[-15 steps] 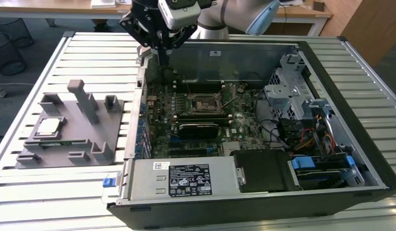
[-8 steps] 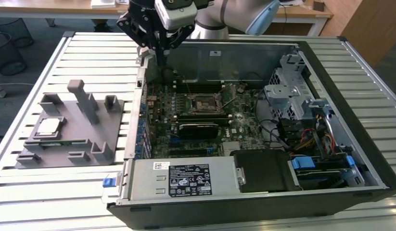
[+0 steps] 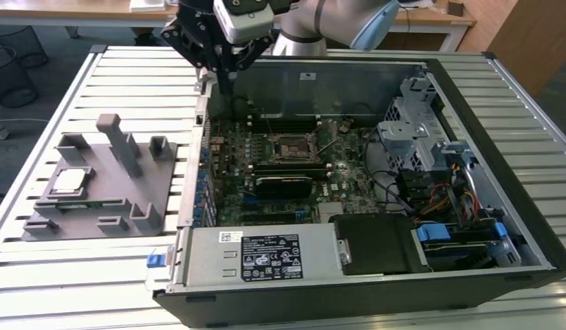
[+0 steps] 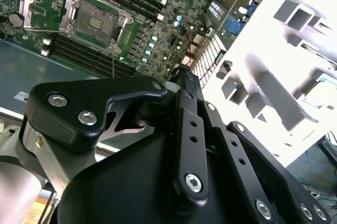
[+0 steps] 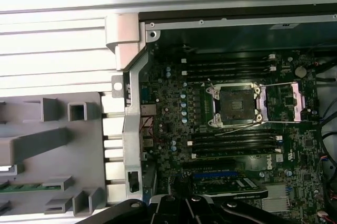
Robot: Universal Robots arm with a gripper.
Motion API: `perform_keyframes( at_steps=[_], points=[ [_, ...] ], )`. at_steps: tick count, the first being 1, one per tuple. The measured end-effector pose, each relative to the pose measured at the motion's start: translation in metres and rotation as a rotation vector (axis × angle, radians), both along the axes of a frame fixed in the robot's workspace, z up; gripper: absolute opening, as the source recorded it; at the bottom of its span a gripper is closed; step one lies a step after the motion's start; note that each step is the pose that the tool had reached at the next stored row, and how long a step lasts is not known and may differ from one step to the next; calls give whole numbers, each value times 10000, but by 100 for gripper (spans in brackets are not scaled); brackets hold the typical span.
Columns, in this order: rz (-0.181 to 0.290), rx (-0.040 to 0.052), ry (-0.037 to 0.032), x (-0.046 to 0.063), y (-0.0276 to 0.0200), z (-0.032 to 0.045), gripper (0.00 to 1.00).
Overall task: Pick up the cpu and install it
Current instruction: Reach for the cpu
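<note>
A: Silver-grey cpu (image 3: 70, 180) lies flat on the grey holder (image 3: 109, 180), at the exterior view's left, outside the computer case (image 3: 356, 82).
B: And the gripper (image 3: 225, 82)?
A: Clenched on nothing, upper centre-left of the frame, over the case's rear wall, well apart from the chip.
B: Risk?
A: I'd judge a skewed grasp would seat it crooked in the open socket (image 3: 290, 148).

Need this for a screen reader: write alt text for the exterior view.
A gripper hangs over the open case's far corner nearest the grey tray. The cpu lies on that tray, at the exterior view's left, outside the case. The motherboard socket sits open.
</note>
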State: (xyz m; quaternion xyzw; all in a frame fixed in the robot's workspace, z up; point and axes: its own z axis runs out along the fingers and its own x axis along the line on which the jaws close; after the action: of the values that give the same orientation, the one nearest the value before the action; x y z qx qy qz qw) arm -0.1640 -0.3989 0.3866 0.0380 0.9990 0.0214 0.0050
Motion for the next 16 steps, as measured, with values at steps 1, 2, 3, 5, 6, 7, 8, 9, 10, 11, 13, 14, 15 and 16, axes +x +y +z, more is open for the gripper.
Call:
perform_keyframes(
  at_steps=[1, 2, 3, 5, 6, 7, 8, 9, 10, 11, 13, 14, 15, 16],
  points=[
    [0, 0, 2, -7, 0, -1, 11],
    [0, 1, 3, -15, 0, -2, 11],
    [0, 1, 5, -22, 0, -3, 11],
    [-1, 1, 10, -35, 0, -5, 11],
    [-1, 1, 12, -42, 0, -6, 11],
    [-1, 0, 15, -49, 0, -7, 11],
    [-1, 0, 16, -57, 0, -8, 11],
    [-1, 0, 18, -67, 0, -9, 11],
    [-1, 0, 20, -75, 0, -10, 11],
    [-1, 0, 21, -84, 0, -11, 11],
    [0, 1, 25, -102, 0, -15, 11],
    [0, 1, 29, -111, 0, -17, 11],
    [0, 0, 32, -120, 0, -19, 11],
    [-1, 1, 34, -128, 0, -20, 11]
  ],
)
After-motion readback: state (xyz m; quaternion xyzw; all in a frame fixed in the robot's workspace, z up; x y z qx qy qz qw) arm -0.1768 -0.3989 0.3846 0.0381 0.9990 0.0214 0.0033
